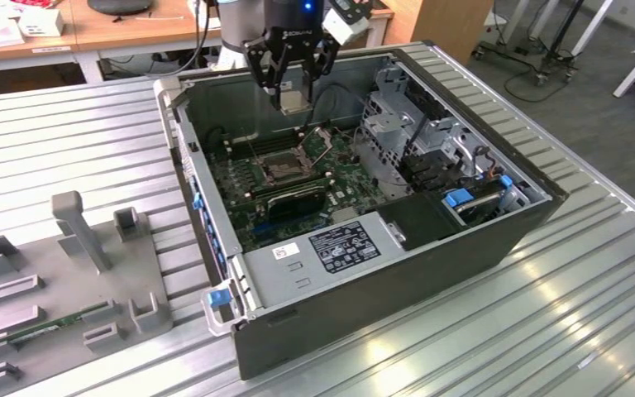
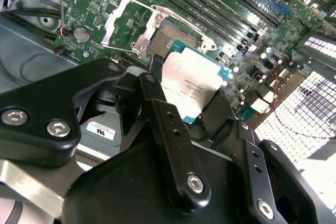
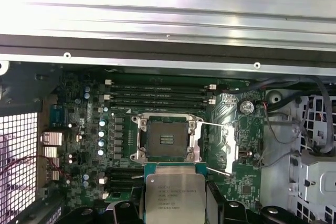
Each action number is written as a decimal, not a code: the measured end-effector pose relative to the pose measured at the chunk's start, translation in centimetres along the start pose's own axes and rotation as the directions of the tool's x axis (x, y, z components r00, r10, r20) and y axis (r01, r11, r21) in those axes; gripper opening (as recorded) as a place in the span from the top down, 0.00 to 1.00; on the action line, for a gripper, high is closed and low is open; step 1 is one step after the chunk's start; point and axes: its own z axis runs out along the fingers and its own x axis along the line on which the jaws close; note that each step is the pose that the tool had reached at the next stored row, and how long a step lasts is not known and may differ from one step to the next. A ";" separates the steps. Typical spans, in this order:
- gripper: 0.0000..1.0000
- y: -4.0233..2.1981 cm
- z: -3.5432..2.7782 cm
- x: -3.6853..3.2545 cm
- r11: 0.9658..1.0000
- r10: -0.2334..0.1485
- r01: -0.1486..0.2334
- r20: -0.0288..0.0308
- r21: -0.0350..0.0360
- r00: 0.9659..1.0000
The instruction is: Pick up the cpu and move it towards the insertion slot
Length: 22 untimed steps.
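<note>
Black gripper (image 1: 292, 93) pinches the cpu (image 3: 175, 196) above the green circuit board (image 3: 94, 145), near the insertion slot (image 3: 166, 139) with its raised metal frame (image 3: 226, 145).

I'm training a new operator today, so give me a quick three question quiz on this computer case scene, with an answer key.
1. True or false: the hand is shut on the cpu.
2. Where is the cpu relative to the insertion slot? A) seated in it B) held above the board, beside it C) lying on the grey tray
3. Fill in: in the first wrist view, the slot's metal retention frame is swung ____.

Key: 1. True. 2. B. 3. open, leaving the dark centre of the slot uncovered.
</note>
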 end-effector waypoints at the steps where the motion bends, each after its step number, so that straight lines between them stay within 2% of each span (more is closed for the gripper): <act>1: 0.45 0.07 0.07 0.01 1.000 0.000 0.000 0.000 0.000 1.000; 6: 0.45 0.20 0.58 0.02 1.000 0.001 -0.001 0.000 0.000 1.000; 22: 0.45 0.23 0.60 0.31 1.000 0.006 -0.006 0.000 0.000 1.000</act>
